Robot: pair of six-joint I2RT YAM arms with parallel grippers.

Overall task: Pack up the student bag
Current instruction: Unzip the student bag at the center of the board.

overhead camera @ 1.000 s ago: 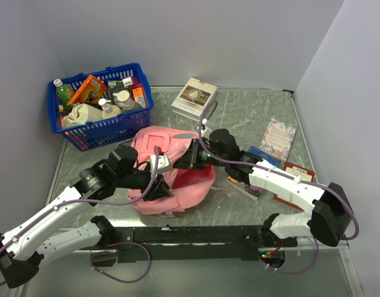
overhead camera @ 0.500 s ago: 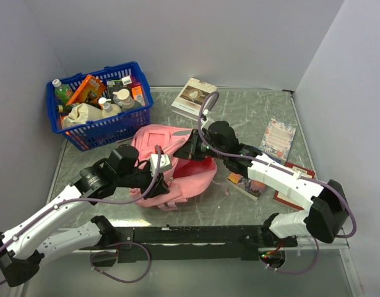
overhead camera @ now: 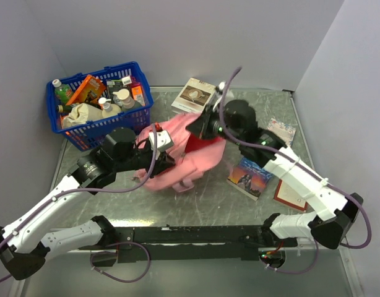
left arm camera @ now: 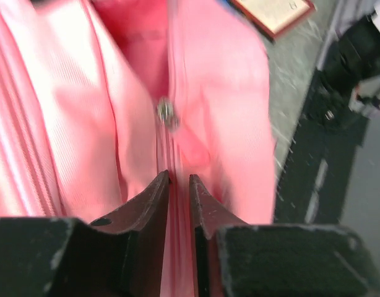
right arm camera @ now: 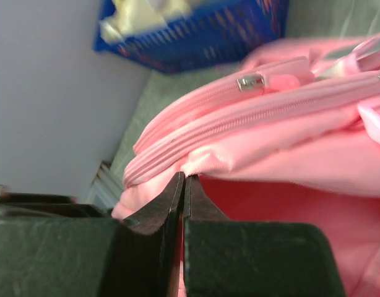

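The student bag (overhead camera: 177,168), a soft pink backpack, hangs lifted off the table between both arms, and its red lining shows at the open top. My left gripper (overhead camera: 160,156) is shut on the bag's zip seam; in the left wrist view the jaws (left arm camera: 179,179) pinch the pink band just below a metal zip pull (left arm camera: 165,113). My right gripper (overhead camera: 199,125) is shut on the rim of the bag's opening. In the right wrist view its jaws (right arm camera: 184,178) clamp the fabric edge under the zip line (right arm camera: 289,102).
A blue basket (overhead camera: 100,127) full of bottles and packets stands at the back left. Books lie around: one (overhead camera: 195,96) behind the bag, one (overhead camera: 250,176) to its right, a red one (overhead camera: 292,193) and a floral one (overhead camera: 284,129) further right.
Both arms have raised the bag off the table and carried it toward the back. The right arm has swung up and back, uncovering the book beneath it. The left jaws have narrowed.
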